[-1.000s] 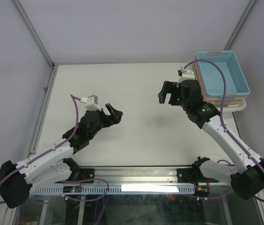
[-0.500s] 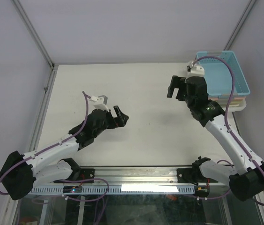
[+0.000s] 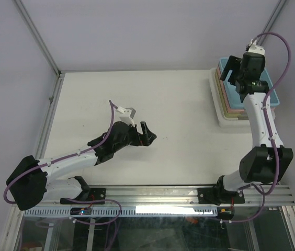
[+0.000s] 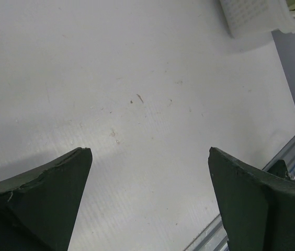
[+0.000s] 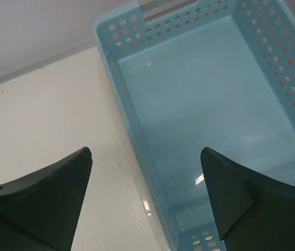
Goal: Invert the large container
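Grey enclosure walls frame a white desk [image 3: 137, 99] where two arms are at work. At its far right corner sits a stack of nested containers [image 3: 230, 111], topped by a perforated blue basket [image 5: 210, 120]. The basket is upright and empty, and seems to be the large container to be flipped. The right arm [image 3: 259, 123] reaches high over it, jaws spread wide and holding nothing, with the basket's left long wall between them in the wrist view. The left arm [image 3: 74, 161] hovers mid-desk, jaws likewise parted over bare surface. A clean grasp likely means lowering one finger inside that wall and one outside, pinching near its middle, then lifting clear of the stack before rolling the wrist over open desk.
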{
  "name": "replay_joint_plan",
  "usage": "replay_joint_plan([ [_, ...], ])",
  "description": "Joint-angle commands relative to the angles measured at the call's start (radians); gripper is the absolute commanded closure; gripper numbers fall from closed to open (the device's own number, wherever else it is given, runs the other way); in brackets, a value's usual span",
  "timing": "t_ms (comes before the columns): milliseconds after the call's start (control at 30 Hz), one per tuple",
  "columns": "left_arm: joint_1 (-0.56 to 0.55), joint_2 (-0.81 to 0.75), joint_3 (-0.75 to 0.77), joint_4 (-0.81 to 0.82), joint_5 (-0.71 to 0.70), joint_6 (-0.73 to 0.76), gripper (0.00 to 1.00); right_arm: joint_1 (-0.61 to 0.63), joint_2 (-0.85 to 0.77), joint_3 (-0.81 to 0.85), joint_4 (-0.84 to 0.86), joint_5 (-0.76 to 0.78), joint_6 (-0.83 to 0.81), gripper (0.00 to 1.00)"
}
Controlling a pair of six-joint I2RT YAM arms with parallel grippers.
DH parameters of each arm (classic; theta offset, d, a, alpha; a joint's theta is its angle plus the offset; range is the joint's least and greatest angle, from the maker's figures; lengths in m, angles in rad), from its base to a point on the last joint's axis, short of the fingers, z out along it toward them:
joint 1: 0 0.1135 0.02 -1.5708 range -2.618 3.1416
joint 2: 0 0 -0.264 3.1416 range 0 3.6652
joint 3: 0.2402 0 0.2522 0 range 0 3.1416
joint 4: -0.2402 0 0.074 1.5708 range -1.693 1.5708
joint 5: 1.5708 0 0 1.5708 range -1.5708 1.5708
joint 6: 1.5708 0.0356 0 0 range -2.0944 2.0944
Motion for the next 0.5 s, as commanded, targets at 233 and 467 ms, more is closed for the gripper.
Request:
replay_joint_plan([
  [233,-0.006,-0.022,-0.023,0.112,0.057,0.029,0.01,-0.04,0.13,0.054,-0.048,-0.19,-0.125,0.4],
  [467,-0.005,-0.012,-0.016,0.113,0.071,0.029,0.01,-0.042,0.18,0.09,-0.058,-0.192,-0.131,0.71],
])
